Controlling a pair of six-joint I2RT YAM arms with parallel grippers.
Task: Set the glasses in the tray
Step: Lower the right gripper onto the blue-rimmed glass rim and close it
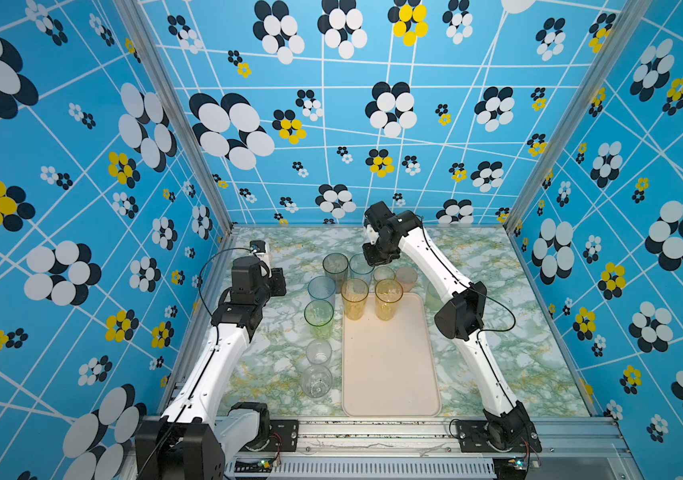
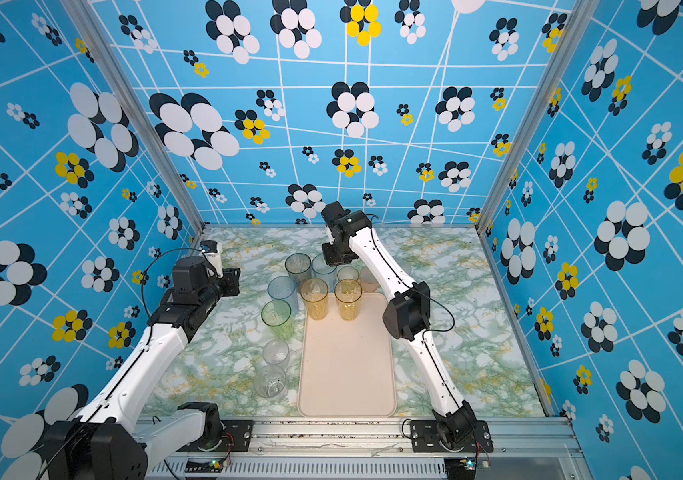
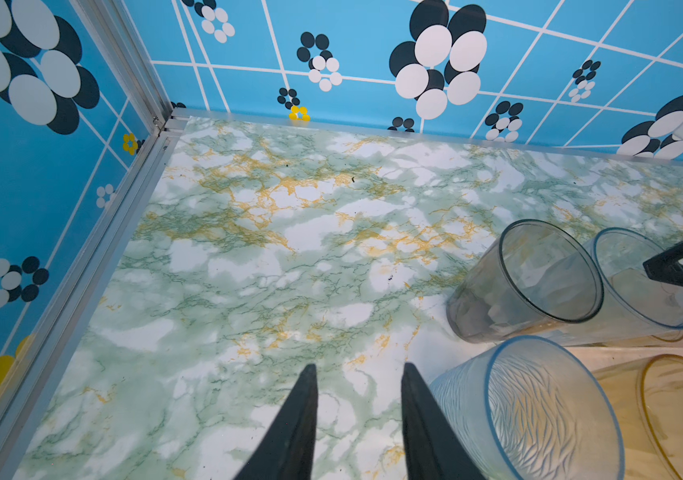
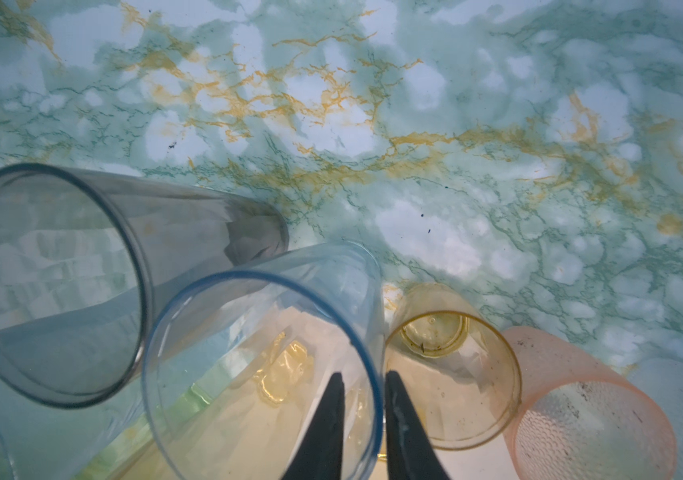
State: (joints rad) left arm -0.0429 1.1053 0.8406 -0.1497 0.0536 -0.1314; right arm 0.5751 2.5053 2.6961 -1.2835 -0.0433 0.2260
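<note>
Marbled tabletop point(image 1: 265, 374), amber glasses point(image 1: 388, 299) on tray point(image 1: 389, 374), right fingers point(image 4: 323, 428) straddling blue glass point(image 4: 256, 332)

tabletop point(image 1: 539, 332) was green-gold marble print | walls point(image 1: 331, 124) were blue with black, white, yellow flowers | aluminium rail point(image 1: 373, 428) ran along front edge

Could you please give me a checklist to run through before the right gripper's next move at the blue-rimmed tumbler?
1. Right gripper straddles the blue tumbler rim: ok, one finger inside, one outside.
2. Jaws clamped on the wall: not ok, a gap shows beside the inner finger.
3. Neighbours clear: not ok, the grey tumbler and short amber tumbler stand close on either side.
4. Room in the tray: ok, only two tall amber tumblers at its far end.
5. Left gripper out of the way: ok, open, empty, over the table.
</note>
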